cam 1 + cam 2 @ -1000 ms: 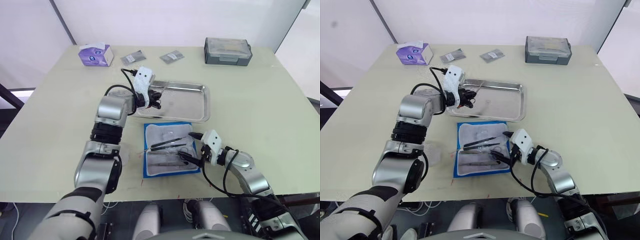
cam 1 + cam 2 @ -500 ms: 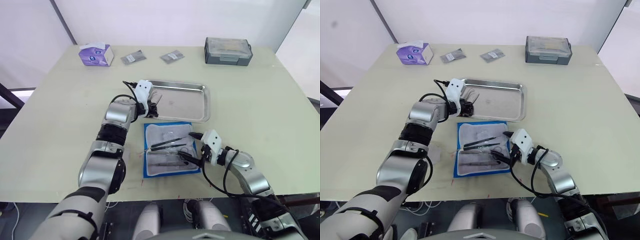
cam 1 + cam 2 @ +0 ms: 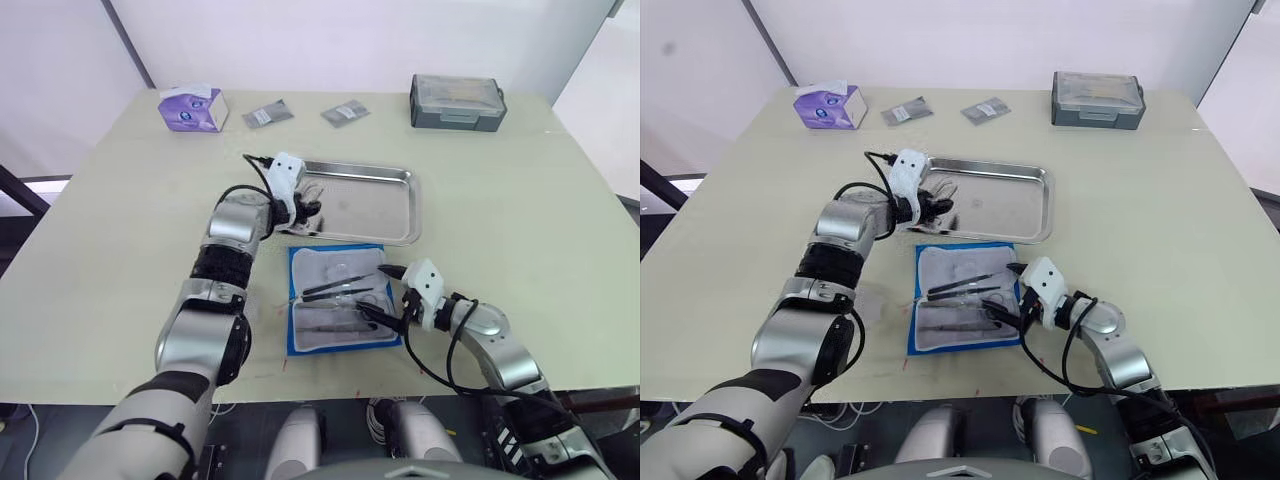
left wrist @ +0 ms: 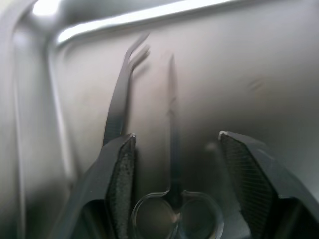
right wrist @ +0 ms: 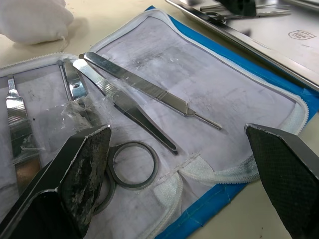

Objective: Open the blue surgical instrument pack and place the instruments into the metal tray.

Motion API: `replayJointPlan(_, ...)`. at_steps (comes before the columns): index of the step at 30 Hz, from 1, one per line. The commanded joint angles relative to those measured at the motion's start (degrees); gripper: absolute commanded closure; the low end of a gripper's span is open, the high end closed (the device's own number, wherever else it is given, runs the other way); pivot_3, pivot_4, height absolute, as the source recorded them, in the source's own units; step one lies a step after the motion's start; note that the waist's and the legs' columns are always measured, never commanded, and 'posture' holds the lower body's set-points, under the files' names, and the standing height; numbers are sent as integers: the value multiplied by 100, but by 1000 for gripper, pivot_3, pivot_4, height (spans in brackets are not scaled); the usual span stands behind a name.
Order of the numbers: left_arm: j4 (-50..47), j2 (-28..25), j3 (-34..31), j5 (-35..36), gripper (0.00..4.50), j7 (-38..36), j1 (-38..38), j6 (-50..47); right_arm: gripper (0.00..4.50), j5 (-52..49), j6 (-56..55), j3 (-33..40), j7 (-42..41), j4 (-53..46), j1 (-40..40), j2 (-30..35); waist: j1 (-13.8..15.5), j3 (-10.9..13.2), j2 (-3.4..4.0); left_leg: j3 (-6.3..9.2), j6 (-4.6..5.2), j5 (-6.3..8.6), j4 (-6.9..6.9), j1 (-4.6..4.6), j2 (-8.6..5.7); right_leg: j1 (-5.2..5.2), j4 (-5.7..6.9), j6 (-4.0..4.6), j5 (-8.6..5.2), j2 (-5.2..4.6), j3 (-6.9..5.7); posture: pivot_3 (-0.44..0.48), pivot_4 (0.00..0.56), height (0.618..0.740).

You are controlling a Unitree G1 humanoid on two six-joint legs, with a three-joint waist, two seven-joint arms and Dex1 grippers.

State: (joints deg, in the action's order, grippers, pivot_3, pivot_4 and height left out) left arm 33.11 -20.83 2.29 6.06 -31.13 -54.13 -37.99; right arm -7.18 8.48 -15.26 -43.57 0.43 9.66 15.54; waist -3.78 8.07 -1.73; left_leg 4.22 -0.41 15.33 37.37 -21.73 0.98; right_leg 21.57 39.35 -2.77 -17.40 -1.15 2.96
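Our left gripper (image 4: 177,164) gapes empty over scissors (image 4: 173,149) in the metal tray (image 3: 385,205), frame center; right gripper (image 5: 179,164) gapes empty too.

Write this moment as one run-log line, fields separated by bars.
pack: open, instruments still inside | left gripper: open over metal tray, scissors and tweezers lying in it | right gripper: open over pack

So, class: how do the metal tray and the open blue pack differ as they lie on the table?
The tray is shiny steel with a raised rim; the pack is flat, blue-edged, with a whitish lining. The tray lies farther from the robot, the pack nearer. The left gripper is over the tray; the right gripper is at the pack. Both tray and pack hold instruments.
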Motion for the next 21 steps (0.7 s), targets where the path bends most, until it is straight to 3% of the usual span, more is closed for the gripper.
replayJointPlan(1,-446,-239,-84,222,1691,-661,8,465,0,108,261,-263,-110,468,-258,67,0,0,3,0,-5,-3,-2,0,0,0,0,0,0,-1,1,0,150,738)
replayJointPlan(6,-768,-661,-64,488,1691,-1754,333,941,0,30,152,-267,-398,507,-270,154,9,5,15,-2,-7,-4,-8,2,0,0,-6,1,0,0,0,0,150,738)
replayJointPlan(15,-1556,-1410,115,1130,1691,-3811,983,980,0,-91,-79,-288,-836,685,-139,208,41,10,20,-1,-6,-4,-11,-6,-1,-1,-25,2,0,1,-4,0,150,738)
replayJointPlan(21,-1899,-1735,434,1138,1691,-4567,1365,1056,0,-82,-131,-284,-1030,790,-37,319,46,14,27,-1,-5,-3,-11,-5,-1,-3,-26,2,0,2,-4,0,150,738)
